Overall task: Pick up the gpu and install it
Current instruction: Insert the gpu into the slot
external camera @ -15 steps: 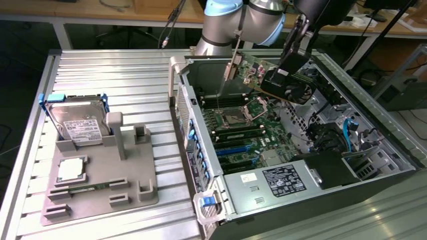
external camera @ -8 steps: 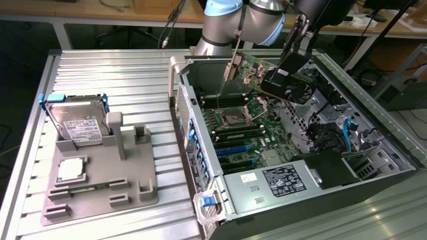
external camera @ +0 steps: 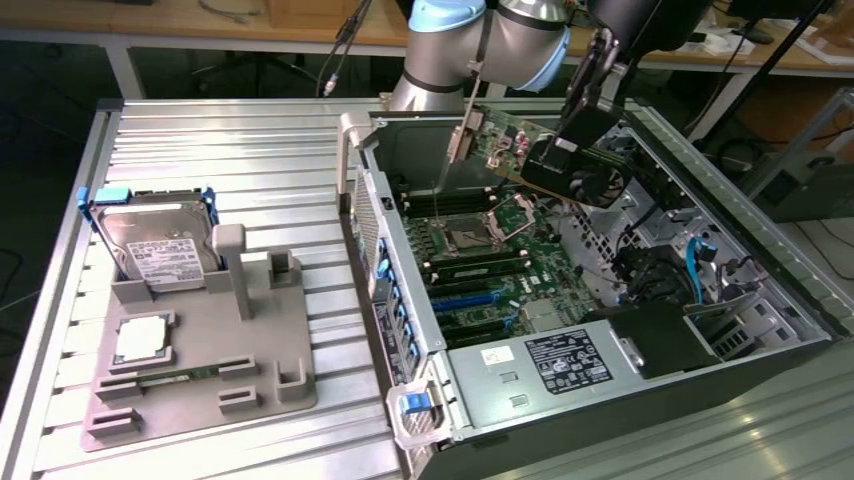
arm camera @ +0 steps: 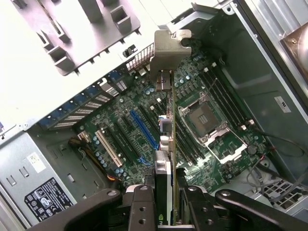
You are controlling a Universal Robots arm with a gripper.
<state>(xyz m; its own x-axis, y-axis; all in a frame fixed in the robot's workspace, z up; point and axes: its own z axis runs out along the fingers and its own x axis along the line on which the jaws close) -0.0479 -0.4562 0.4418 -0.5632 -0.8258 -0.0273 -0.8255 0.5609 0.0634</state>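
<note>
Above the green motherboard [external camera: 467, 255] [arm camera: 120, 127] of the open grey metal computer case [external camera: 798, 300], the black gripper [external camera: 577, 150] [arm camera: 166, 195] clamps the thin green gpu [external camera: 514, 145] [arm camera: 171, 120]. The card hangs edge-down, silver bracket [arm camera: 168, 53] farthest from the fingers [arm camera: 142, 204].

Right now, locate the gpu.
The gpu hangs in the gripper over the motherboard of the open computer case, on the exterior view's right.

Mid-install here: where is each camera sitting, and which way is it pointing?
Exterior view: off the arm, raised, looking down at the open computer case and, on the exterior view's left, the grey parts holder; the arm shows at the top, jaws closed on the gpu above the case.
Wrist view: on the wrist, looking down past the jaws and along the edge-on gpu to the motherboard.
Shared: gpu, motherboard, computer case.
</note>
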